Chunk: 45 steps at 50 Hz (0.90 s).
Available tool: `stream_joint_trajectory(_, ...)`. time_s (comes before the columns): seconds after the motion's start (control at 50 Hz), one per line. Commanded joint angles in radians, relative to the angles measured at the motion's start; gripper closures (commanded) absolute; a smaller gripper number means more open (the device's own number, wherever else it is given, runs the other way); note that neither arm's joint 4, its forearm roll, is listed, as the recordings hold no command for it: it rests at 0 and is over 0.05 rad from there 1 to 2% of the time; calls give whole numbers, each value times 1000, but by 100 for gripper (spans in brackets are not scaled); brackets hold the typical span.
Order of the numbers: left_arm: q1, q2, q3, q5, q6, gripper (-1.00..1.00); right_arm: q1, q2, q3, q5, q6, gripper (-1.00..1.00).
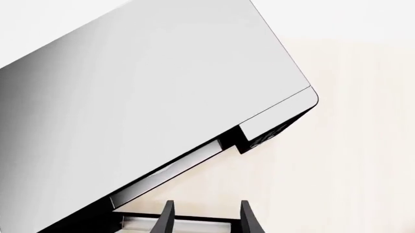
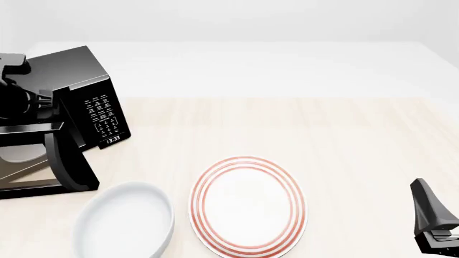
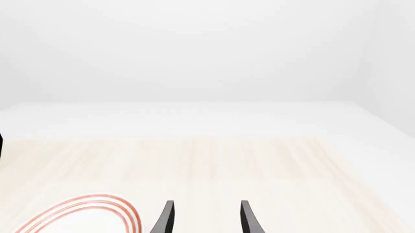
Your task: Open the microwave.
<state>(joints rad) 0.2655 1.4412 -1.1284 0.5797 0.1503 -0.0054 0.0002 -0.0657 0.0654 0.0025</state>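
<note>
1. One microwave (image 2: 86, 97) sits at the table's far left, about nine o'clock in the front view, a glossy black box angled so its keypad (image 2: 102, 115) and small clock display (image 2: 113, 139) face toward four o'clock.
2. Its door (image 2: 68, 158) is swung well out from the body, showing a pale interior (image 2: 21, 153); in the left wrist view the cavity opening shows as a pale strip below the grey top panel (image 1: 149, 97).
3. The left gripper (image 1: 206, 216) has its two dark fingers spread apart, with the door's upper edge seen between them; whether either finger touches it cannot be told.
4. The left arm (image 2: 21, 99) hangs over the microwave's left side in the front view.
5. A white bowl (image 2: 126, 223) lies at seven o'clock, just beside the open door.
6. A red-ringed plate (image 2: 248, 204) lies at six o'clock, near the bowl.
7. The right gripper (image 3: 206, 216) is spread over bare table (image 2: 344, 140), well apart from the plate, at four o'clock.
</note>
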Motion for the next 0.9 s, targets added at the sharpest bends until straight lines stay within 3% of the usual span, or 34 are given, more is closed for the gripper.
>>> stream_joint_trajectory(0.02, 13, 14, 18, -23, 0, -100, 0, 0, 0, 0, 0, -100)
stream_joint_trajectory(0.36, 15, 7, 72, -58, -5, -100, 0, 0, 0, 0, 0, -100)
stream_joint_trajectory(0.38, 17, 4, 81, -63, -6, -100, -10, 0, 64, -65, 3, -100)
stream_joint_trajectory(0.9, 31, -3, 115, -75, -5, -100, -10, 0, 64, -65, 3, -100)
